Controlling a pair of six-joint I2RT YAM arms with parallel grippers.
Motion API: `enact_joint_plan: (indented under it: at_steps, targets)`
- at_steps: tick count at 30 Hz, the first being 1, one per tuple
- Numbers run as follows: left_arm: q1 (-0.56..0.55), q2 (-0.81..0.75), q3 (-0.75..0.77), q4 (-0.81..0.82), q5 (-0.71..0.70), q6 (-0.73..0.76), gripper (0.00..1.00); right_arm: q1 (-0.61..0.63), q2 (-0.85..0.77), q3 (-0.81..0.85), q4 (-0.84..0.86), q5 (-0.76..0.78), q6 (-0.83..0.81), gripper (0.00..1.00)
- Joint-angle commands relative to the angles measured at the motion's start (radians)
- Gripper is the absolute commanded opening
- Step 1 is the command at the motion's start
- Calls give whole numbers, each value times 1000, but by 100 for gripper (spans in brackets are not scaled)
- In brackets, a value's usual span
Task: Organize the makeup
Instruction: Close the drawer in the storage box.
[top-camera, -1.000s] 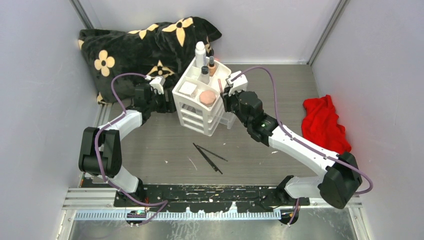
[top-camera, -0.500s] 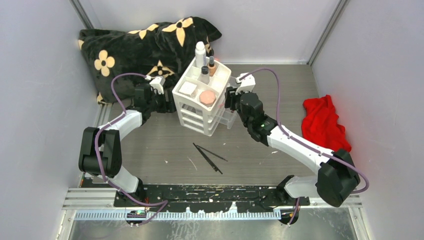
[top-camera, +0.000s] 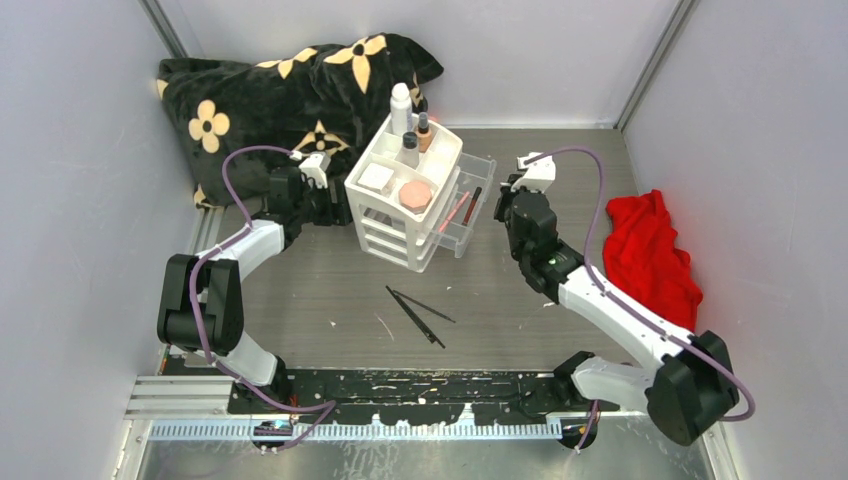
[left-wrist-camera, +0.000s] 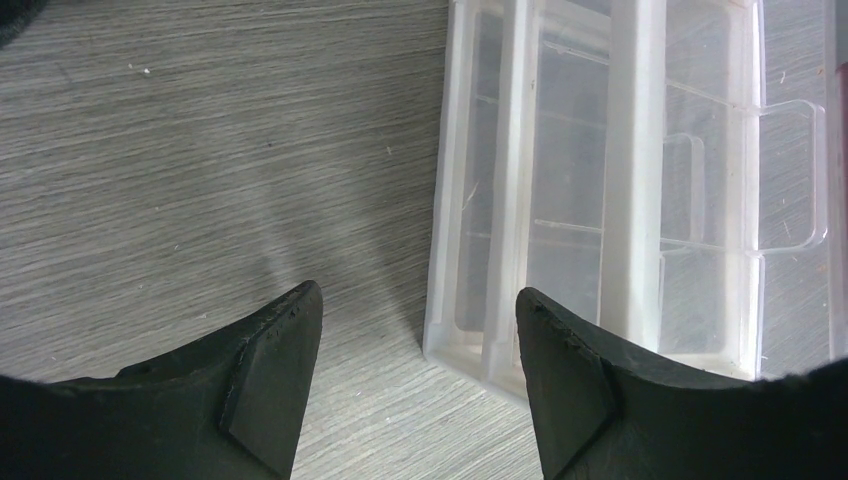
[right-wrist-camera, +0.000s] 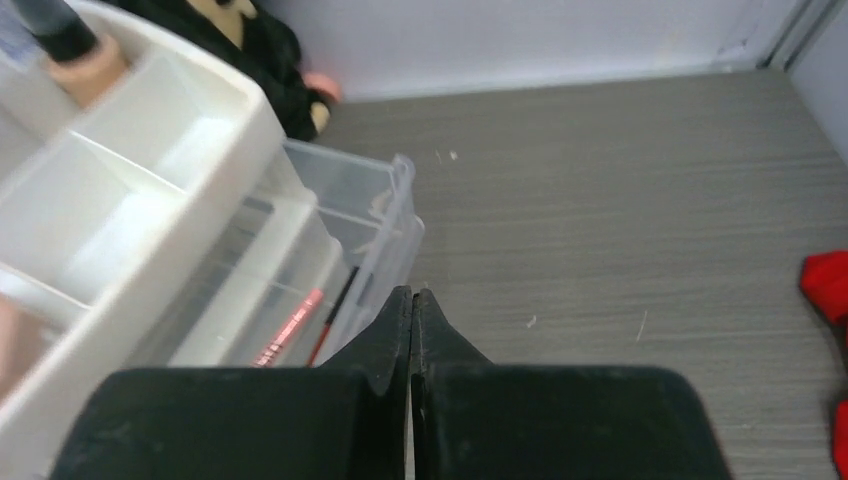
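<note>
Mostly done, by the look of it. Unit (top-camera: 395, 240) stands mid-worktop (top-camera: 330, 300).

Top tray of the unit:
- white bottle (top-camera: 400, 103), tan bottle (top-camera: 424, 131) and a grey-capped bottle (top-camera: 409, 150), all upright in the far compartments
- box (top-camera: 376, 178) and pink compact (top-camera: 415, 195) in the near ones

Top drawer (top-camera: 488, 185) stands open to the unit's right. It holds a pink stick (top-camera: 455, 210) and a dark stick (top-camera: 472, 205), lying lengthwise side by side.

Left to do, as I judge it: two black pencils (top-camera: 420, 312) lie crossed on the worktop in front of the unit, well apart from it. They likely belong in the open drawer. After that the drawer needs pushing shut.

Right hand (right-wrist-camera: 412, 300) is just right of the drawer front and apart from it. Its fingers are pressed together, with nothing seen between them.

Left hand (left-wrist-camera: 415, 300) is low at the unit's left side. Its fingers are spread wide either side of the unit's bottom corner, and it is gripping nothing.

Red cloth (top-camera: 650, 255) is far right of the unit. Black floral cushion (top-camera: 290, 90) is behind the unit.

Writing: none legible. The pink stick has faint marks in the right wrist view, too blurred to read. No brand shows on the bottles, box or compact.
</note>
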Motion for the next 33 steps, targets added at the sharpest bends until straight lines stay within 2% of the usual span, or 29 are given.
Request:
enact_joint_plan:
  at_steps: [1, 11, 24, 33]
  targets:
    - [-4, -54, 30, 61, 52, -18, 72, -45, 83, -8, -32, -86, 73, 1]
    - [-4, -34, 39, 67, 69, -25, 72, -58, 243, 72, -17, -211, 81, 1]
    - [-4, -15, 45, 70, 83, -24, 72, -58, 469, 315, 3, -429, 57, 1]
    - [-4, -9, 46, 60, 75, -18, 72, -58, 474, 283, 111, -528, 69, 1]
